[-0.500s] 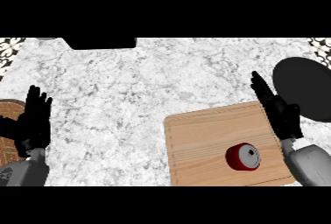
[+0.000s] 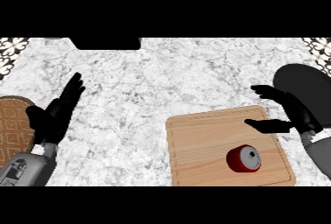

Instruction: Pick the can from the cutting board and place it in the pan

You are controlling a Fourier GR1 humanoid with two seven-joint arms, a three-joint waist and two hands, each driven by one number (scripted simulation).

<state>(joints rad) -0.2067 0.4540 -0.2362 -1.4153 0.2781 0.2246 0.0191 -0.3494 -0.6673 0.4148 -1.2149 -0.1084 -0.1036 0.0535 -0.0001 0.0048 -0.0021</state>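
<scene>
A red can [image 2: 244,158] with a grey top stands upright on the wooden cutting board [image 2: 200,148], near the board's front right. The dark pan [image 2: 309,85] sits at the counter's right edge, partly behind my right hand. My right hand [image 2: 292,113] hovers over the board's right edge, above and beyond the can, fingers spread towards the left and thumb apart, holding nothing. My left hand [image 2: 57,114] rests open at the left edge, fingers up.
A brown patterned round object [image 2: 13,127] lies at the far left, partly behind my left hand. A black block [image 2: 105,43] sits at the counter's back edge. White marble counter [image 2: 149,87] stretches between the hands.
My right hand has turned from upright to pointing left over the board's right edge, thumb opening towards the can. The left hand tilted slightly right. The can has not moved.
</scene>
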